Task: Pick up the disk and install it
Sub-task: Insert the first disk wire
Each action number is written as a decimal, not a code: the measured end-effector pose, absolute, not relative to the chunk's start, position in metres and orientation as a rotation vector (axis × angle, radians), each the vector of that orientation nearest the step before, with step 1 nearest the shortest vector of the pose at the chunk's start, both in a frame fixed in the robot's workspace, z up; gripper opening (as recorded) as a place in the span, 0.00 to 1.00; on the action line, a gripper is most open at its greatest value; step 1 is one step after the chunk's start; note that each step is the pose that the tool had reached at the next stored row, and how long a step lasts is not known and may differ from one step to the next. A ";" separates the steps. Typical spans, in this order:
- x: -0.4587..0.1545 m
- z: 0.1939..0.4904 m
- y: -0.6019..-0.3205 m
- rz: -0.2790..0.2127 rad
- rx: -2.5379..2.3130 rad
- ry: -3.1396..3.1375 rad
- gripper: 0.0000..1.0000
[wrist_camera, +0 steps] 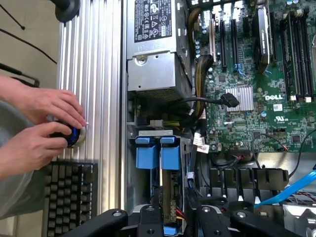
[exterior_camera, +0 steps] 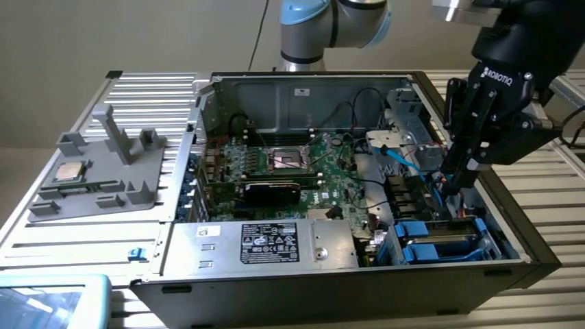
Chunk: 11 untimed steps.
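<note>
My gripper (exterior_camera: pixel 454 186) reaches down into the open computer case (exterior_camera: pixel 229 82), over the drive bay on the exterior view's right. In the wrist view the disk (wrist_camera: pixel 171 207) appears edge-on as a thin upright slab with a blue frame piece at its end. It sits below the black fingers (wrist_camera: pixel 149 217) of my gripper (wrist_camera: pixel 179 213), which is part open and empty. Just beyond it are two blue carrier tabs (wrist_camera: pixel 159 153) of the bay, which also show as blue carriers (exterior_camera: pixel 439 241) in the exterior view.
A silver power supply (exterior_camera: pixel 274 243) lies beside the bay, with the motherboard (exterior_camera: pixel 292 164) behind it. A light blue cable (exterior_camera: pixel 402 161) crosses near the gripper. A grey fixture (exterior_camera: pixel 92 171) with a CPU chip (exterior_camera: pixel 70 171) stands outside the case. A person's hands (wrist_camera: pixel 44 128) work a knob above a keyboard (wrist_camera: pixel 69 192).
</note>
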<state>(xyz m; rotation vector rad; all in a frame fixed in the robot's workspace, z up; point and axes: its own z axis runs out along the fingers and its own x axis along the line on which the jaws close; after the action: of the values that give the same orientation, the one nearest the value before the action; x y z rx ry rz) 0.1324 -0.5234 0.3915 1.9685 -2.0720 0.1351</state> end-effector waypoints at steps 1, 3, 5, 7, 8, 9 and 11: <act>0.132 0.391 -0.525 0.120 1.977 -2.079 0.31; 0.132 0.390 -0.527 0.103 1.987 -2.087 0.31; 0.132 0.388 -0.528 0.093 1.992 -2.091 0.31; 0.132 0.387 -0.528 0.087 1.996 -2.093 0.31; 0.132 0.387 -0.528 0.087 1.996 -2.094 0.31; 0.132 0.387 -0.528 0.087 1.996 -2.093 0.31; 0.132 0.386 -0.529 0.086 1.996 -2.093 0.31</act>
<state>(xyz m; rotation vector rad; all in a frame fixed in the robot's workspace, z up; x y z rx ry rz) 0.1323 -0.5285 0.3857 1.9958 -2.0935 0.0861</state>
